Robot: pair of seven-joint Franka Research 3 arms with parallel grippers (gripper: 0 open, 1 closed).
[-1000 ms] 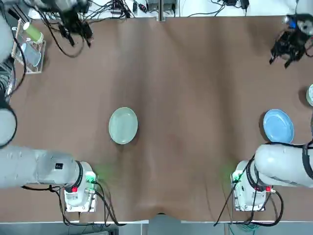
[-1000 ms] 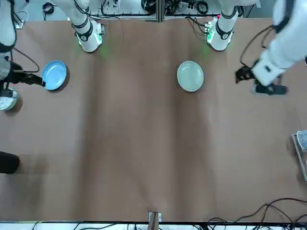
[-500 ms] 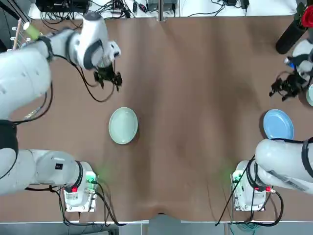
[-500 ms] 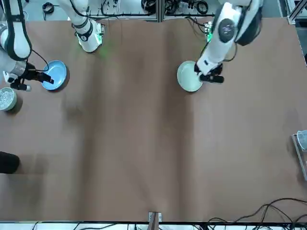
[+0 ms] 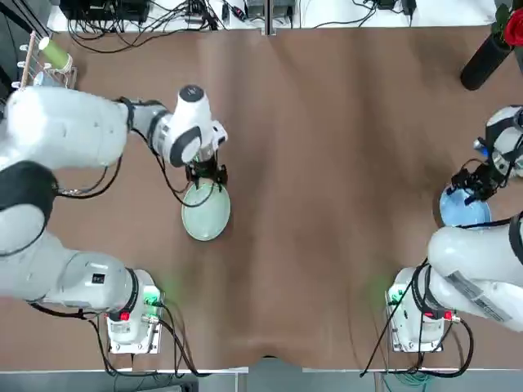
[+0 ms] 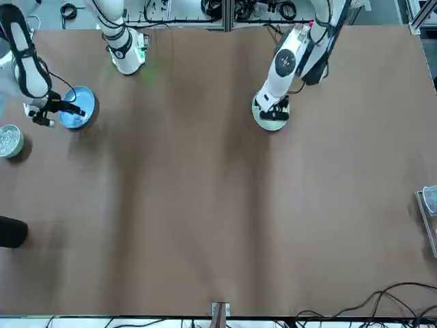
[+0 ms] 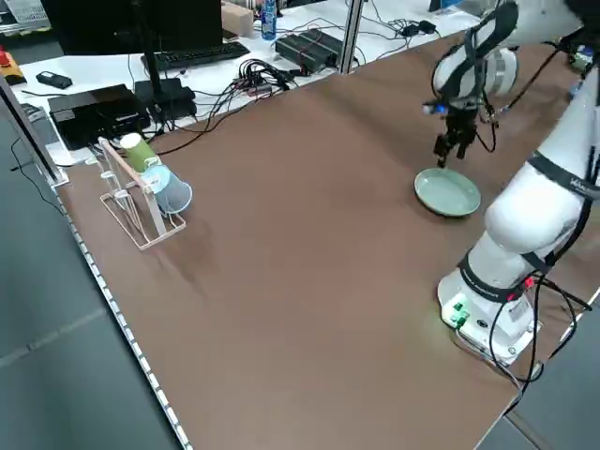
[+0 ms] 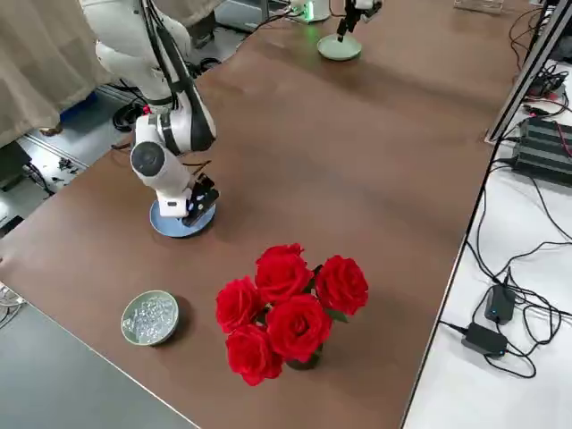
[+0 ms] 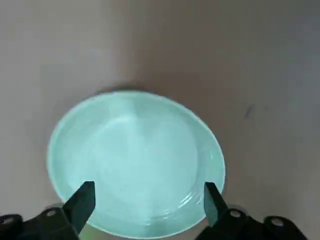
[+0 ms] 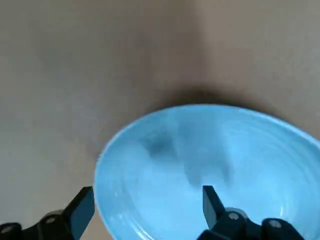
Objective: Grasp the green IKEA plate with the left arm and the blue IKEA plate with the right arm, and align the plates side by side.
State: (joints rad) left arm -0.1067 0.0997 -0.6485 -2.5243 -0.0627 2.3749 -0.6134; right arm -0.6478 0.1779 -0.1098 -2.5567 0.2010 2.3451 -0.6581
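The green IKEA plate (image 5: pixel 206 214) lies flat on the brown table, left of centre. My left gripper (image 5: pixel 208 175) hangs over its far rim, open. In the left wrist view the green plate (image 9: pixel 135 150) fills the space beyond the spread fingertips (image 9: pixel 84 196). The blue IKEA plate (image 5: pixel 467 212) lies near the table's right edge, partly hidden by the right arm. My right gripper (image 5: pixel 475 187) is at its far rim, open. In the right wrist view the blue plate (image 10: pixel 215 160) lies just past the gripper (image 10: pixel 146 202). I cannot tell whether either gripper touches its plate.
A wire rack with cups (image 7: pixel 142 187) stands at the far left corner. A vase of red roses (image 8: pixel 286 308) and a small bowl of clear beads (image 8: pixel 150 317) stand by the right edge, beyond the blue plate. Cables run along the far edge.
The left arm swept in from the far left corner to the green plate's far rim. The right gripper came nearer, down to the blue plate's far rim.
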